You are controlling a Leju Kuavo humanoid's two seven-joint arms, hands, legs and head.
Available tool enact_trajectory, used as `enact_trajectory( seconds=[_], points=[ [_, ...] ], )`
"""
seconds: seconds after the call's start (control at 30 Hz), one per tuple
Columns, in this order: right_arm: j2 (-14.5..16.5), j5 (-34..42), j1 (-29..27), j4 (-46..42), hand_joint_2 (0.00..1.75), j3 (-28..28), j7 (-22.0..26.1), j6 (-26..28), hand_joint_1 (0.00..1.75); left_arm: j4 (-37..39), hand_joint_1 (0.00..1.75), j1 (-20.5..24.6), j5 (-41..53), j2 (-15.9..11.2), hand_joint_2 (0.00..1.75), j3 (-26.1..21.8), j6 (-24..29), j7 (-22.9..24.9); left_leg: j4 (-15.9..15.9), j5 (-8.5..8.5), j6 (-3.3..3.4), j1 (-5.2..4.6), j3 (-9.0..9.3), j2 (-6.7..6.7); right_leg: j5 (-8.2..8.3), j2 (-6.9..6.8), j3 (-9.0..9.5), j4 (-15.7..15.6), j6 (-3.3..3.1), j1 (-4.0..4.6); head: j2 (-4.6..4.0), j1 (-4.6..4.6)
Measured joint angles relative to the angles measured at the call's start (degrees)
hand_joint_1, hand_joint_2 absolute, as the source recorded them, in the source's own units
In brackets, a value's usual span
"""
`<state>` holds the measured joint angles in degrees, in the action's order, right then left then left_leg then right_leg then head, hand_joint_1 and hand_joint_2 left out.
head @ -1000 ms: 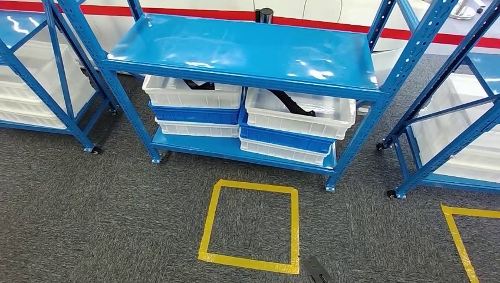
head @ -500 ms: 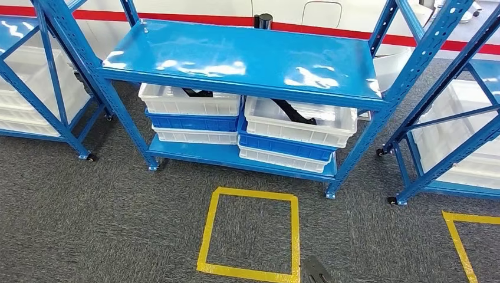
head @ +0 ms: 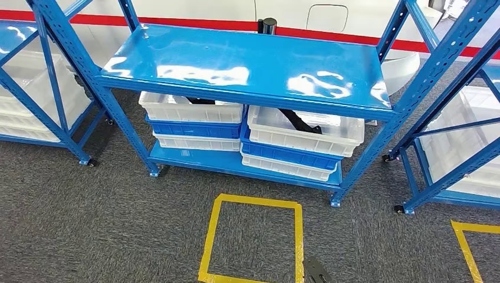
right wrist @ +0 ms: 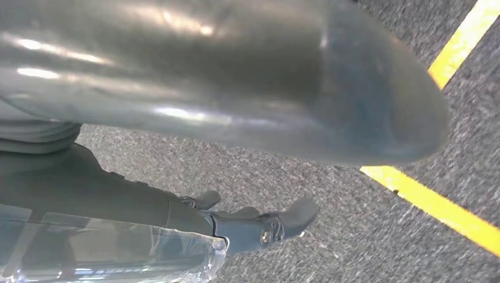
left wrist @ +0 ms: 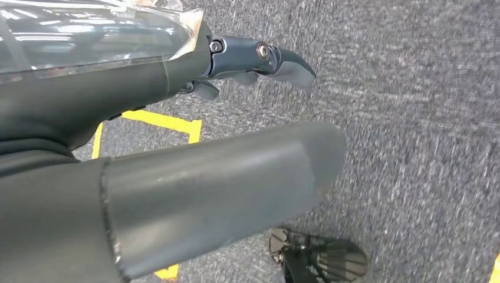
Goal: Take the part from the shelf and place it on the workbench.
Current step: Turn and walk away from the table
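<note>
Head view: the blue shelf (head: 247, 65) stands beyond a yellow tape square (head: 253, 242) on the grey carpet. On its lower level, stacked white and blue bins sit side by side. The top right white bin (head: 303, 131) holds the black part (head: 299, 121), a long, thin, angled piece lying across the bin with one end raised toward the far left; a second dark part (head: 197, 100) lies in the top left white bin (head: 191, 108). The black part appears rigid and probably light, possibly smooth plastic or metal; the mid-length section clear of the bin wall is the likely grasp point, reached under the upper shelf board. Left wrist view: the left hand (left wrist: 247, 65) hangs over carpet, fingers loosely apart, holding nothing. Right wrist view: the right hand (right wrist: 247, 224) likewise hangs empty, fingers apart.
</note>
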<state>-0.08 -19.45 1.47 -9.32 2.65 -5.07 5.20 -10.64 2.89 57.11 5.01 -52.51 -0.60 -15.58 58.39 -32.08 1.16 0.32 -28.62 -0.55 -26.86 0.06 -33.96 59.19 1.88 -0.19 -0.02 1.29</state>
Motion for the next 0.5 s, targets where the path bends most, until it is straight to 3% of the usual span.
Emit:
enact_trajectory(
  seconds=[0.07, 0.1, 0.13, 0.2, 0.23, 0.27, 0.3, 0.37, 0.4, 0.43, 0.5],
  points=[
    [-0.01, 0.0, -0.05, -0.01, 0.0, -0.01, 0.03, -0.02, 0.0, 0.0, 0.0, 0.08, 0.01, 0.08, 0.0, 0.0, 0.01, 0.03, 0.9, -0.78, -0.63, 0.17, 0.12, 0.14, -0.28, 0.11, 0.76, -0.47, -0.89, -0.34, 0.0, -0.08],
    [-0.02, 0.0, -0.01, -0.02, 0.0, -0.01, 0.04, -0.02, 0.0, 0.0, 0.0, 0.13, 0.03, 0.1, 0.0, 0.01, 0.0, 0.04, 2.97, -1.79, -0.94, 0.23, -0.77, 0.2, -0.48, 0.13, 1.26, -0.69, -1.38, -0.57, 0.0, -0.15],
    [-0.02, 0.0, 0.01, -0.02, 0.0, -0.01, 0.06, -0.02, 0.0, 0.0, 0.0, 0.13, 0.06, 0.11, 0.0, 0.02, -0.02, 0.04, 6.26, -3.17, -1.19, 0.3, -2.54, 0.26, -0.74, 0.11, 1.71, -0.79, -1.82, -0.65, 0.0, -0.22],
    [-0.01, 0.0, 0.05, -0.02, 0.0, -0.01, 0.04, -0.02, 0.0, 0.0, 0.0, 0.02, 0.21, 0.07, 0.0, 0.03, -0.08, 0.05, 14.04, -5.78, -1.54, 0.39, -7.77, 0.3, -1.32, 0.08, 2.3, -0.8, -2.34, -0.59, 0.0, -0.29],
    [0.02, 0.0, -0.01, -0.02, 0.0, -0.02, 0.02, -0.02, 0.0, 0.0, 0.0, -0.07, 0.29, 0.07, 0.0, 0.03, -0.09, 0.05, 16.37, -5.86, -1.62, 0.41, -9.91, 0.3, -1.62, 0.13, 2.6, -0.8, -2.37, -0.56, 0.0, -0.29],
    [0.03, -0.01, -0.08, -0.02, 0.0, -0.02, -0.02, -0.01, 0.0, 0.0, 0.0, -0.12, 0.36, 0.08, 0.0, 0.02, -0.01, 0.06, 16.6, -4.62, -1.62, 0.41, -11.06, 0.32, -1.97, 0.21, 3.0, -0.79, -2.29, -0.55, 0.0, -0.3],
    [0.04, -0.01, -0.15, -0.02, 0.0, -0.02, -0.04, 0.01, 0.0, 0.0, 0.0, -0.13, 0.4, 0.08, 0.0, 0.02, 0.14, 0.05, 14.72, -2.31, -1.53, 0.42, -11.08, 0.34, -2.35, 0.3, 3.5, -0.79, -2.16, -0.56, 0.0, -0.3],
    [0.08, -0.04, -0.17, -0.02, 0.0, -0.03, -0.07, 0.08, 0.0, 0.0, 0.0, -0.11, 0.46, 0.04, 0.0, 0.02, 0.69, 0.04, 7.27, 3.11, -1.1, 0.35, -8.7, 0.35, -3.25, 0.47, 4.48, -0.79, -1.77, -0.47, 0.0, -0.28],
    [0.1, -0.05, -0.11, -0.02, 0.0, -0.03, -0.08, 0.14, 0.0, 0.0, 0.0, -0.07, 0.56, 0.04, 0.0, 0.03, 1.09, 0.15, 4.3, 4.62, -0.85, 0.27, -7.46, 0.34, -3.66, 0.52, 4.7, -0.76, -1.49, -0.28, 0.01, -0.28],
    [0.1, -0.07, -0.04, -0.02, 0.0, -0.03, -0.09, 0.22, 0.0, 0.01, 0.0, -0.04, 0.72, 0.06, 0.0, 0.04, 1.54, 0.31, 2.38, 5.41, -0.68, 0.2, -6.62, 0.33, -4.0, 0.54, 4.77, -0.7, -1.34, -0.03, 0.01, -0.26],
    [0.04, -0.07, 0.02, -0.01, 0.0, -0.02, -0.16, 0.48, 0.0, 0.02, 0.0, -0.03, 1.0, 0.19, 0.0, 0.05, 2.33, 0.63, 1.62, 5.37, -0.56, 0.03, -6.19, 0.27, -4.32, 0.53, 4.83, -0.73, -1.22, 0.28, 0.01, -0.23]
  ],
)
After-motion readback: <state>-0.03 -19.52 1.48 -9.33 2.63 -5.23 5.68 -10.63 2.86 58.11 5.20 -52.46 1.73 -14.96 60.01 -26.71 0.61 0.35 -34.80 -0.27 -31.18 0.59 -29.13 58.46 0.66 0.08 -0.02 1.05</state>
